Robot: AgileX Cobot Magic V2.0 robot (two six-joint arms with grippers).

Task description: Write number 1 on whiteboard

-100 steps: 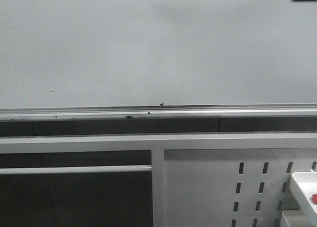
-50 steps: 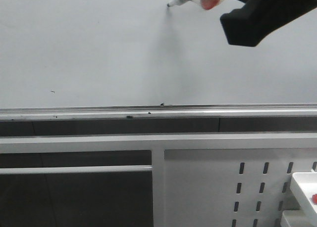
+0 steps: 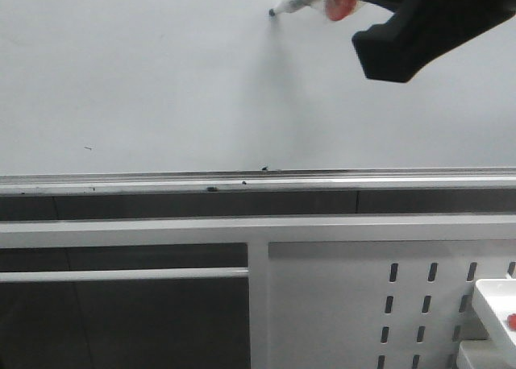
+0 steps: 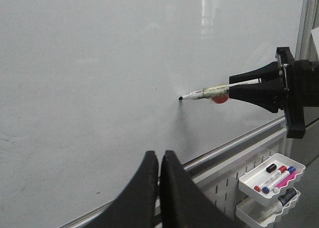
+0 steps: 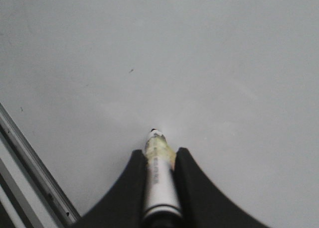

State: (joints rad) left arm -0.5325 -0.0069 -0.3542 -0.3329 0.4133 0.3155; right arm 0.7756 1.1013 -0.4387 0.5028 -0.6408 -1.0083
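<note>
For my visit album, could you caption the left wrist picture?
Right black pincer presses a white marker pen tip-first to the blank pale glossy whiteboard.

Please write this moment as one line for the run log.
phase: start of stroke | right gripper: shut on marker | marker tip: at whiteboard | number 1: not yet visible | left gripper: shut, empty

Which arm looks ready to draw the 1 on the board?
The right. Its gripper holds the marker with the tip at the whiteboard, where no stroke shows yet. The left gripper has its jaws shut on nothing.
</note>
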